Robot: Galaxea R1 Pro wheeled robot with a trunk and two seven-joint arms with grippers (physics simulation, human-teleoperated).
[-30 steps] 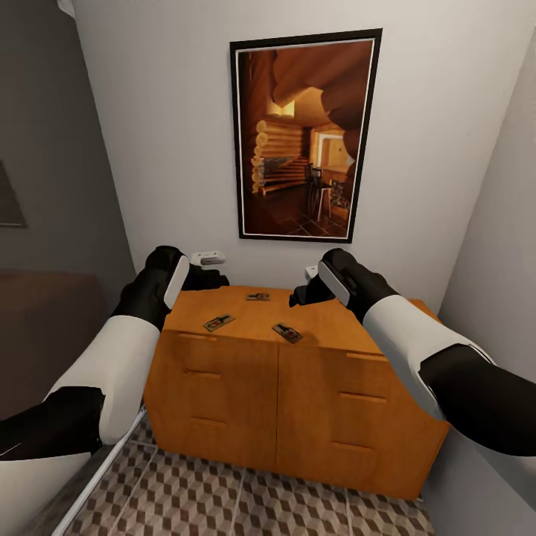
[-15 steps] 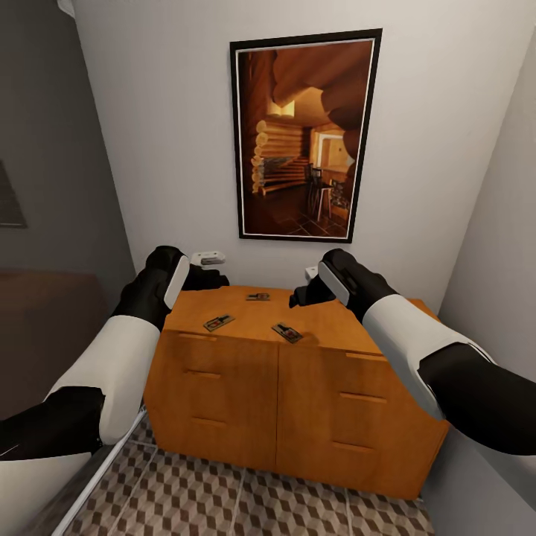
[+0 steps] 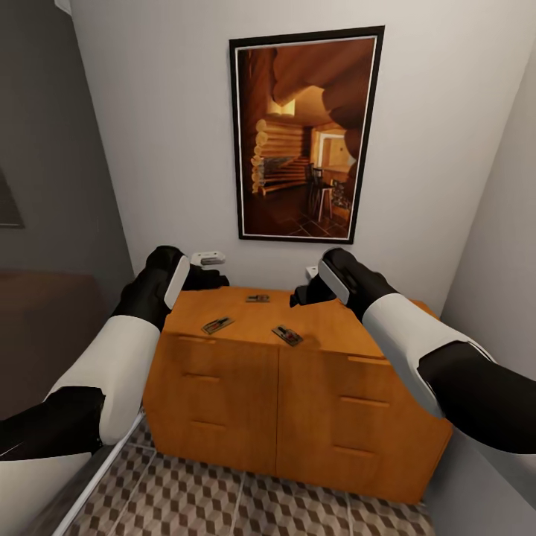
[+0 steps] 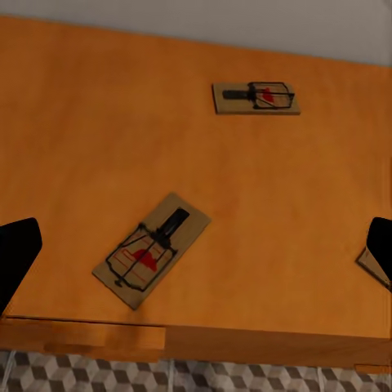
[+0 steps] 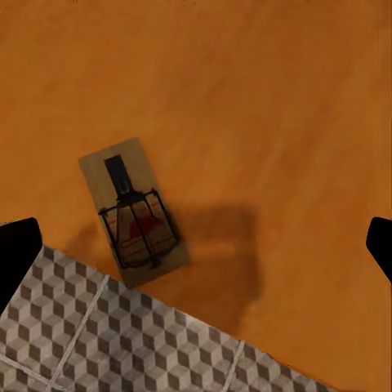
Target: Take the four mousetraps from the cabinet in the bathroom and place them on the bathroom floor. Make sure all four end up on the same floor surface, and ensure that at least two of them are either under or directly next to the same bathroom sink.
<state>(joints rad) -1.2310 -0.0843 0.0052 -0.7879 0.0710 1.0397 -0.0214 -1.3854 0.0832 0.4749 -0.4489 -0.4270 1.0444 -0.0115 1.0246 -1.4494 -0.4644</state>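
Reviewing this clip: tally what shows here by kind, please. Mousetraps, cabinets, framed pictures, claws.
Mousetraps: 3, all lying on the cabinet top
Cabinet: 1
Framed picture: 1
Claws, left claw and right claw: 2
Total: 7

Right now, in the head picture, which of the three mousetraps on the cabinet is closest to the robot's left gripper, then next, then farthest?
From the left gripper:
1. Left mousetrap, near the cabinet's front left.
2. Back mousetrap, by the wall; close to the first, so hard to call.
3. Front mousetrap, middle of the front edge.
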